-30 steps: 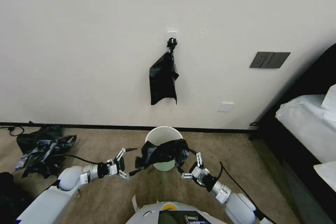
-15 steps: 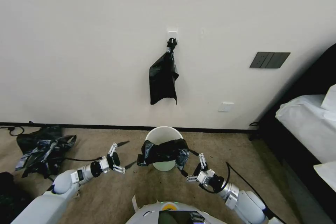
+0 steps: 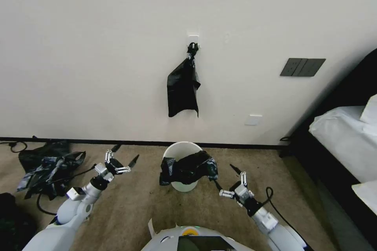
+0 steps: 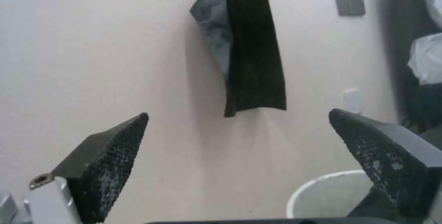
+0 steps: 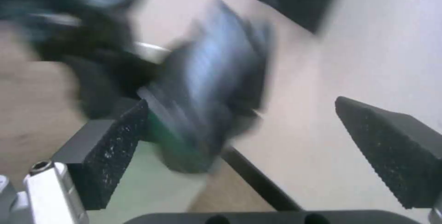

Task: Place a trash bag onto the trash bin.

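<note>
The trash bin stands on the carpet by the wall, cream-white and round. The trash bag, glossy black and wrinkled, lies draped over the bin's near rim and hangs down its front; the far part of the opening shows bare. My left gripper is open, off to the bin's left and apart from the bag. My right gripper is open to the bin's right, with one finger still at the bag's right end. In the right wrist view the bag is a blur beyond the open gripper. The left wrist view shows the bin's rim past the open gripper.
A knotted black bundle hangs from a wall hook above the bin. A black plastic pile with blue-grey patches lies on the floor at the left. A bed stands at the right. Cables trail from both arms across the carpet.
Both grippers have moved: the left one out to the left and toward the wall, the right one out to the right. The bag has stayed on the bin's near rim.
</note>
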